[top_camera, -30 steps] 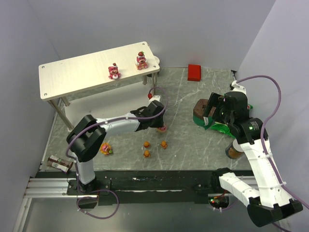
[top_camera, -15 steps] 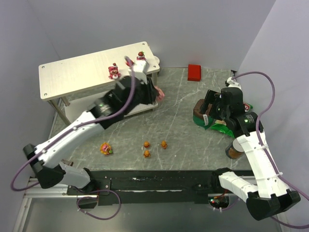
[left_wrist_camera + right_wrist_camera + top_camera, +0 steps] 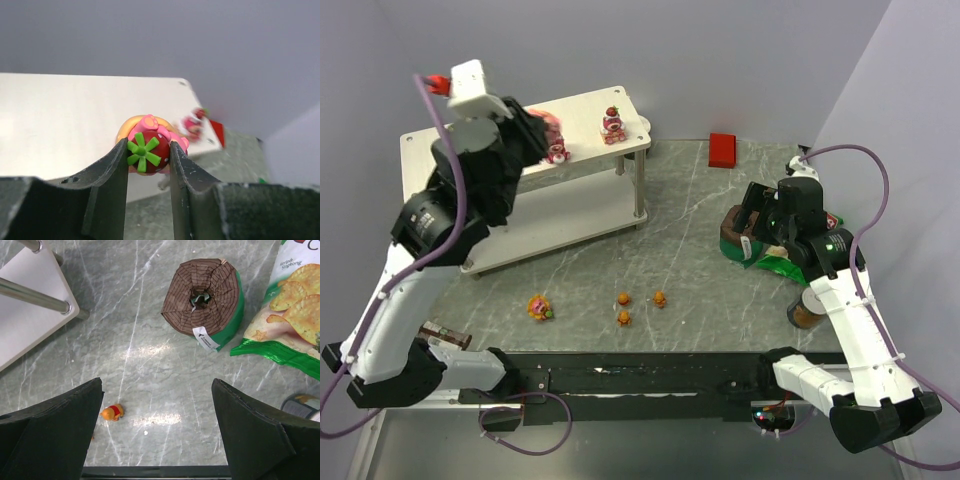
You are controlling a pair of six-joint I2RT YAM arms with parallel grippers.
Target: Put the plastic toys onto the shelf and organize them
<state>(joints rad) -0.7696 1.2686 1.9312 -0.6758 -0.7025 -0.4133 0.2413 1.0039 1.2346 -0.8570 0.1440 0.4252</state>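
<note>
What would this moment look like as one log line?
left gripper: shut on strawberry bear, over shelf | right gripper: open, empty

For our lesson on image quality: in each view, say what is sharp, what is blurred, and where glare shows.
Left wrist: the strawberry bear in the left gripper is sharp; the far bear on the shelf is out of focus. Right wrist: crisp throughout, with a bright glare patch on the table. Top external: evenly lit, but the raised left gripper looks smeared.
</note>
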